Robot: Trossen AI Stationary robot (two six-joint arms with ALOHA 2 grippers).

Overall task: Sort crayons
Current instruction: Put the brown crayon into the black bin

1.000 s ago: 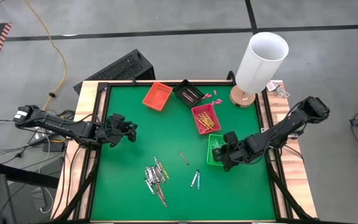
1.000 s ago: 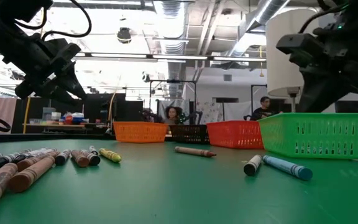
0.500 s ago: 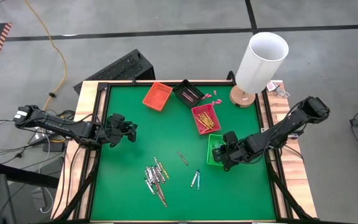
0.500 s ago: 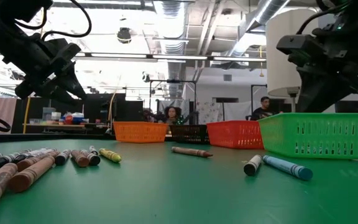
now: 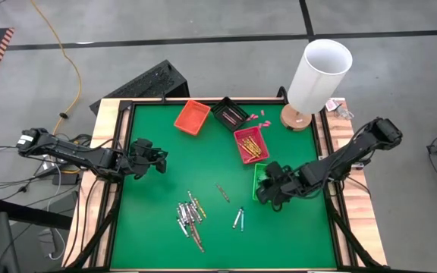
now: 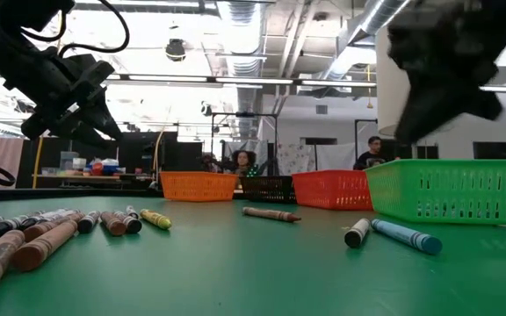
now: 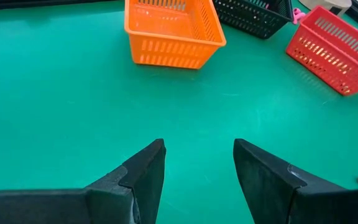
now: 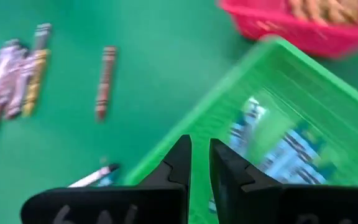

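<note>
Loose crayons lie on the green table: a cluster (image 5: 190, 218) near the front left, one brown crayon (image 5: 224, 192) alone, and a blue one beside a black one. Blue crayons (image 8: 272, 146) lie in the green tray (image 5: 261, 176). My right gripper (image 8: 201, 155) hovers above that tray's left wall (image 8: 185, 127), its fingers a narrow gap apart with nothing between them. My left gripper (image 7: 197, 162) waits open above bare table near the left edge (image 5: 158, 158), pointing toward the trays.
An orange tray (image 5: 192, 117), a black tray (image 5: 230, 114) and a red tray (image 5: 250, 144) holding yellow-orange crayons stand along the far side. A tall white cylinder (image 5: 319, 72) on a wooden base stands at the far right corner. Pink bits (image 5: 253, 117) lie beside the black tray.
My right gripper has risen a little and shifted toward the table's left, from over the green tray's middle to above its left wall, rolling about its own axis as it went. The left arm has kept still.
</note>
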